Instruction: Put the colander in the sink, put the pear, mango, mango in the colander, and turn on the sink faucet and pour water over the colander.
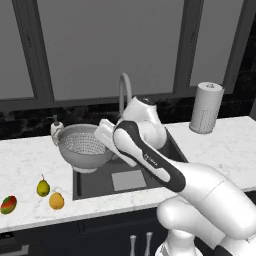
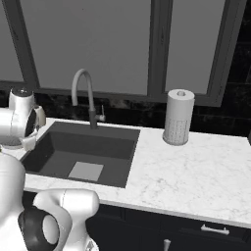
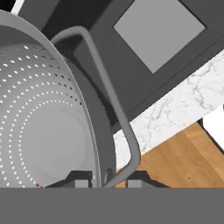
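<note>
My gripper [image 3: 107, 182] is shut on the rim of the colander [image 3: 39, 122], just beside its wire side handle. In the left base view the gripper [image 1: 101, 133] holds the silvery perforated colander [image 1: 82, 146] by its right rim, over the left edge of the dark sink [image 1: 97, 185]. The sink's light grey plate [image 3: 159, 30] lies below in the hand view. The grey gooseneck faucet [image 1: 123, 91] rises behind the basin. On the counter at the front left lie the pear [image 1: 43, 188], an orange-yellow mango [image 1: 56, 201] and a red-green mango [image 1: 8, 204].
A white soap pump [image 1: 55, 127] stands just behind the colander. A paper towel roll [image 1: 206, 107] stands on the counter right of the sink [image 2: 88, 147], past the faucet [image 2: 83, 93]. Wooden floor [image 3: 175, 162] shows beyond the counter's front edge.
</note>
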